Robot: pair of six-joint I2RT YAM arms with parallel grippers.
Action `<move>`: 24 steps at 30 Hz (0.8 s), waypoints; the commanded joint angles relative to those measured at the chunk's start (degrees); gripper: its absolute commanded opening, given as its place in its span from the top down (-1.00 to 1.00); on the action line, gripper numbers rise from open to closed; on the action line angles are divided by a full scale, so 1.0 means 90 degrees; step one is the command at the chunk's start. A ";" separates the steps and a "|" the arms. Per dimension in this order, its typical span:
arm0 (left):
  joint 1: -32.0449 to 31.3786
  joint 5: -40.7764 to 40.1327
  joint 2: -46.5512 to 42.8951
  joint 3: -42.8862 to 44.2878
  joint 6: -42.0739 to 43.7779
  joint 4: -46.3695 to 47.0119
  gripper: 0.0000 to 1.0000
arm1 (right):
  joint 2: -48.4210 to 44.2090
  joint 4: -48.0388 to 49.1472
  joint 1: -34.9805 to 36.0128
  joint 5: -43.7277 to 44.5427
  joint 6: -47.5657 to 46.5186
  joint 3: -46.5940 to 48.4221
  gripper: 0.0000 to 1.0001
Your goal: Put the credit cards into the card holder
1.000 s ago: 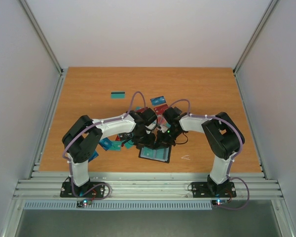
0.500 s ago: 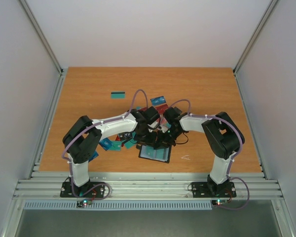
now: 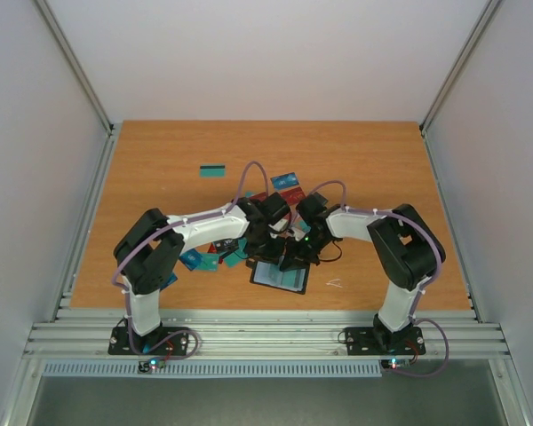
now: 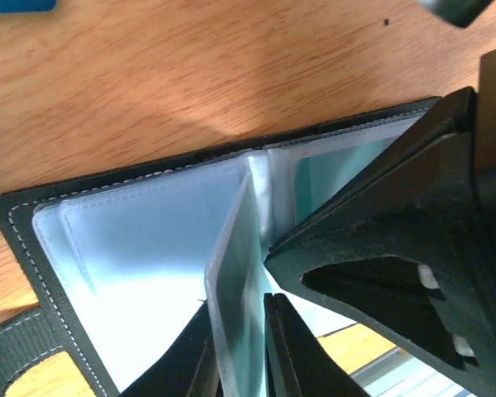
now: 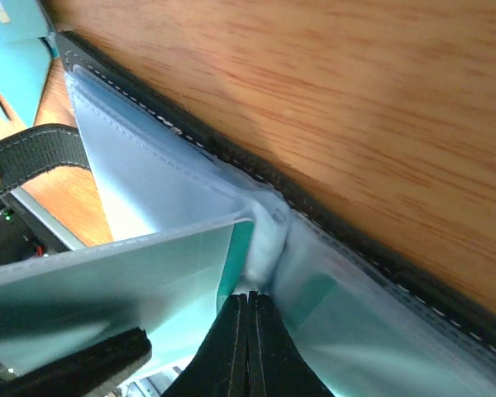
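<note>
L gripper (image 4: 241,335) jaws narrowed since earlier, now pinching clear glossy sleeve (image 4: 236,248), teal showing inside. R gripper (image 5: 249,304) tips pressed together at fold of black stitched card holder (image 3: 278,276), open flat, near-centre on wood table (image 3: 160,151).

card holder (image 3: 278,278) partly hidden, perhaps half

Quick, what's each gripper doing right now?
Left gripper: closed on a clear sleeve of the card holder.
Right gripper: closed, tips at the holder's fold; nothing visibly held.
</note>
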 commanded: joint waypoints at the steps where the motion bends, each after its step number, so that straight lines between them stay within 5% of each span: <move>1: -0.0050 0.0003 0.0188 0.0035 -0.0077 0.0225 0.74 | -0.0212 -0.0232 -0.0089 0.0307 0.0201 -0.0124 0.97; 12: -0.0102 -0.0320 0.0129 0.0188 -0.0248 -0.0037 0.98 | -0.1042 -0.0720 -0.0287 0.0279 0.0154 -0.0060 0.93; 24: -0.0676 -0.1376 0.1091 0.1975 -0.0812 -0.1511 0.81 | -0.2607 -0.2396 -0.1135 0.1337 -0.0332 -0.0282 0.73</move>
